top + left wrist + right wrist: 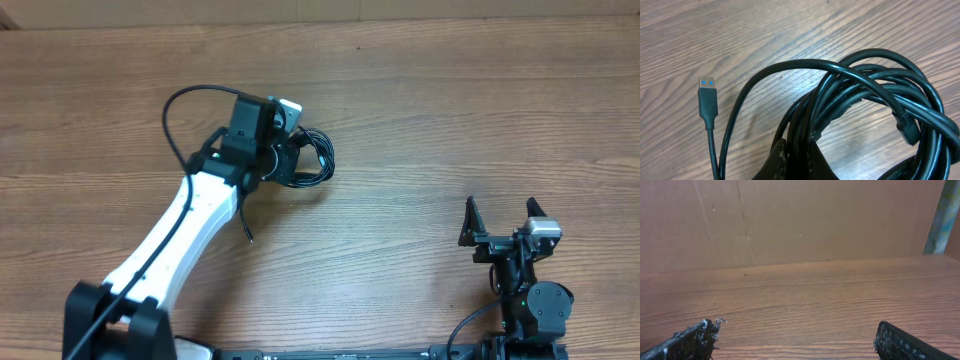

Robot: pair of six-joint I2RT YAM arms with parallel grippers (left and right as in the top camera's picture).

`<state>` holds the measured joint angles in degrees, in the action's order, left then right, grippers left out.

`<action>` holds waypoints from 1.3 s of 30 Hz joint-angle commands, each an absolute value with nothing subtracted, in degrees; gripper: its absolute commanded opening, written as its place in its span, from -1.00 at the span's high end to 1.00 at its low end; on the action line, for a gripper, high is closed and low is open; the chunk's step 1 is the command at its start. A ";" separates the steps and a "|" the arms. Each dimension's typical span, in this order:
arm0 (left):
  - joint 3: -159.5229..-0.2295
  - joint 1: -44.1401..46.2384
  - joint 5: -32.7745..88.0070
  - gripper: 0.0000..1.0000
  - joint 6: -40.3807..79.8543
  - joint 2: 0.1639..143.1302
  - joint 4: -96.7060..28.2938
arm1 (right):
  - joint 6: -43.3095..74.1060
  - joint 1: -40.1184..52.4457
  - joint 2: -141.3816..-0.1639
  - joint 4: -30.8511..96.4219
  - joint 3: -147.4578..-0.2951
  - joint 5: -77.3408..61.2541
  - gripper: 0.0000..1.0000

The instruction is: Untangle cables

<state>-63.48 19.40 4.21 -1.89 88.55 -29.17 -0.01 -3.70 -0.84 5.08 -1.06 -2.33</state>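
A coiled bundle of thin black cables [312, 158] hangs above the wooden table, just right of my left gripper [283, 160]. In the left wrist view the coil [875, 95] fills the right half. A loose strand ends in a USB plug with a blue insert [707, 100] at the left. My left gripper [799, 159] is shut on several strands of the bundle, which run down between its fingers. My right gripper [503, 220] is open and empty at the near right, far from the cables. Its fingertips show wide apart in the right wrist view [795, 341].
A short black strand end [246, 232] hangs above the table beside the left arm. A brown cardboard wall [800, 220] stands at the back of the table. The arm's own thick black wire [180, 115] loops above the left wrist.
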 commanded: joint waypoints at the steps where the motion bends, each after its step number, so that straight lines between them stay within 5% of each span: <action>1: -64.77 19.40 4.03 0.91 3.81 85.60 -31.31 | -0.30 -3.88 -0.16 4.69 -0.45 -2.02 -1.00; 39: -64.77 19.42 4.71 0.91 19.44 84.25 -44.27 | -0.30 -3.88 -0.16 4.69 -0.45 -2.02 -1.00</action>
